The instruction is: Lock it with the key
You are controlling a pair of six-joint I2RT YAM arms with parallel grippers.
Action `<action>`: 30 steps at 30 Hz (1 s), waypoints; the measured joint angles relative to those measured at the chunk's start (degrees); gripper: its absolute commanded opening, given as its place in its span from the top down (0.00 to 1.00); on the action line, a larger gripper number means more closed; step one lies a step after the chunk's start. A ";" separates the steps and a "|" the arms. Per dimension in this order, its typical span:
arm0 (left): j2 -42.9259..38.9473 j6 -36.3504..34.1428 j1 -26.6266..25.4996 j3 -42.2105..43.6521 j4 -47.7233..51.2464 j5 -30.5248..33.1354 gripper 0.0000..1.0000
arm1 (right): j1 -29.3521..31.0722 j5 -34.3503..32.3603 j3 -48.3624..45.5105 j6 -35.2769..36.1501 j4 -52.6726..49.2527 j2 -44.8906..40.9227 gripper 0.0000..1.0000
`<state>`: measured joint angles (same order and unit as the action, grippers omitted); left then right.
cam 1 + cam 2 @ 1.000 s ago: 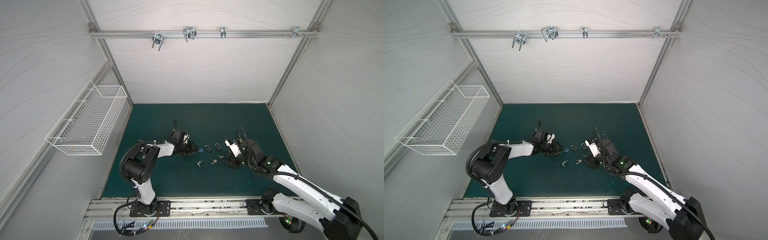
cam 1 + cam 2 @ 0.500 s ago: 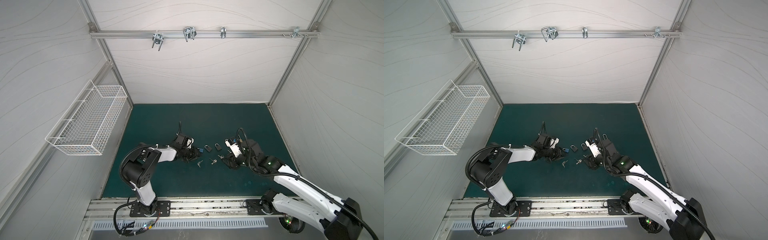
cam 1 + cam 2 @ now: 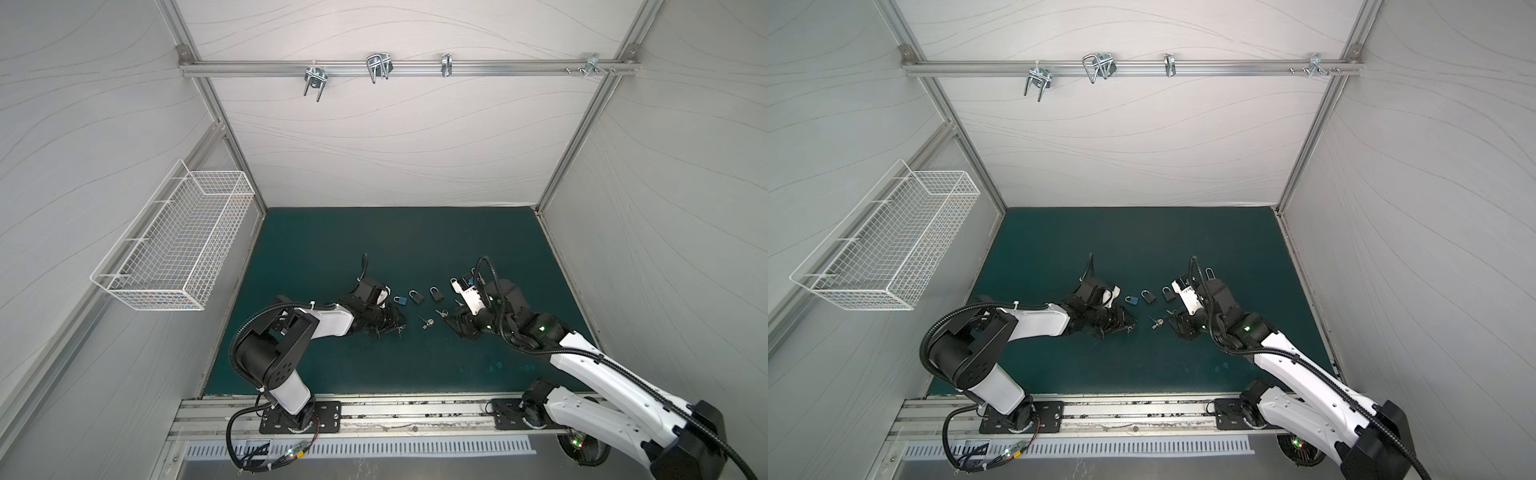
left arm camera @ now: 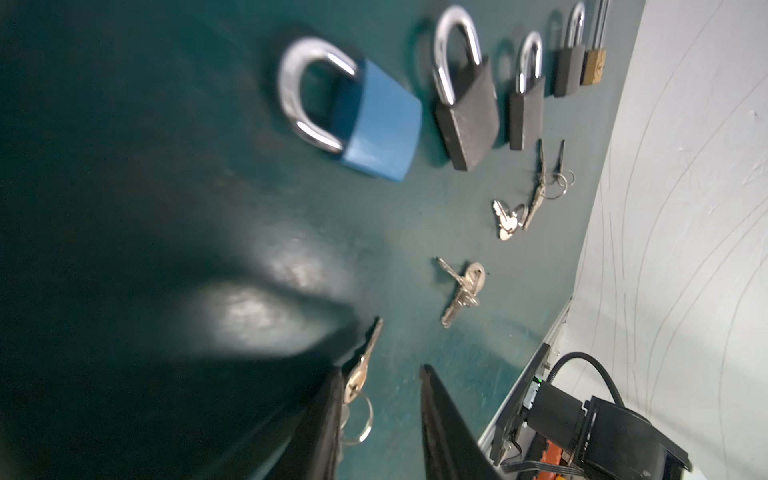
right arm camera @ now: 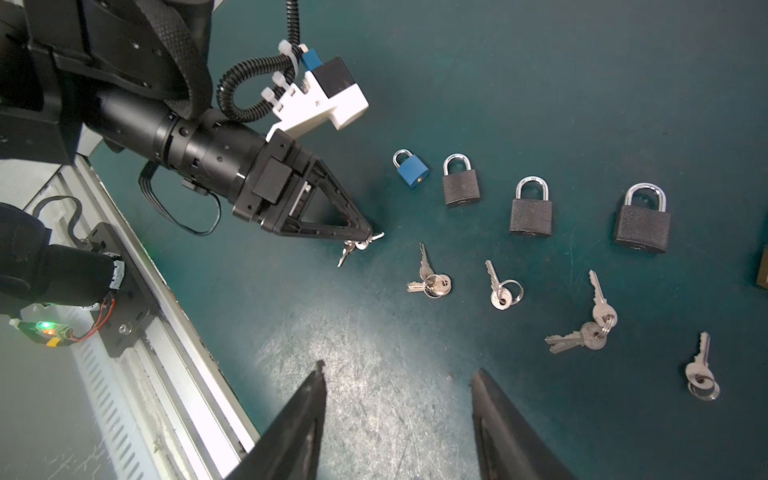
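The left gripper [image 4: 381, 368] lies low on the green mat [image 5: 540, 83], its jaws partly apart; a small key set [image 4: 360, 368] sits between them, its key resting against one finger [image 4: 328, 415] while the other finger stands clear, so nothing is clamped; in the right wrist view the same key set [image 5: 359, 245] pokes out past the tips; in both top views this gripper [image 3: 399, 328] sits just left of centre, in the lower middle of the frame; the blue padlock [image 3: 400, 301] stands close above it in the frame, shackle shut, apart from the keys; to the right of it runs a row of black padlocks [image 5: 530, 216]; below that row lie loose key sets [image 5: 432, 282], each apart from the next; the right gripper [image 5: 399, 368] has its jaws spread wide over bare mat, holding nothing; in a top view it [image 3: 1173, 324] faces the left gripper from right of centre; a white wire basket [image 3: 174, 245] hangs on the wall at the left of the frame
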<state>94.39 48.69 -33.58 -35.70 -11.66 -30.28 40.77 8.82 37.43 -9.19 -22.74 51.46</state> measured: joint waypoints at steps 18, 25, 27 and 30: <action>-2.56 -11.15 1.25 -19.76 25.75 19.41 0.77 | 0.00 -2.05 0.00 0.20 -1.36 -3.98 0.43; 7.39 -18.12 1.22 -30.82 33.03 24.61 0.87 | 0.00 -2.64 0.00 0.28 -2.80 -4.94 0.44; 10.25 -19.12 1.20 -32.17 34.40 24.74 0.88 | 0.00 -2.82 0.00 0.28 -3.19 -5.33 0.44; 13.18 -20.04 1.16 -33.70 35.87 24.70 0.89 | 0.00 -3.48 0.00 0.24 -3.50 -6.73 0.44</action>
<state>107.57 28.64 -32.42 -69.41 24.21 -5.58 40.77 5.34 37.43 -8.95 -26.24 44.73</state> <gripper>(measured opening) 0.119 0.561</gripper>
